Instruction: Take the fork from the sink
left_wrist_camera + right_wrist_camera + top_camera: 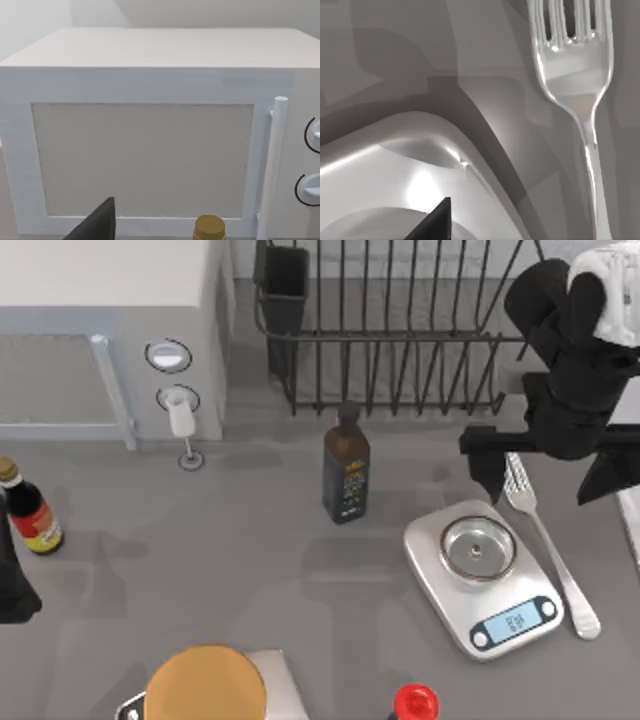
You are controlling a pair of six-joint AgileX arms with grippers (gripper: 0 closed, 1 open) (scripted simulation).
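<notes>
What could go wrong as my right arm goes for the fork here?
1. The fork lies flat on the grey surface right beside the kitchen scale; one finger could land on the scale's edge and shove it instead of closing on the handle.
2. The right gripper hovers over the tines, not the handle, so a pinch there may slip or tip the thin fork.
3. The black dish rack stands close behind, a possible snag when lifting.
</notes>
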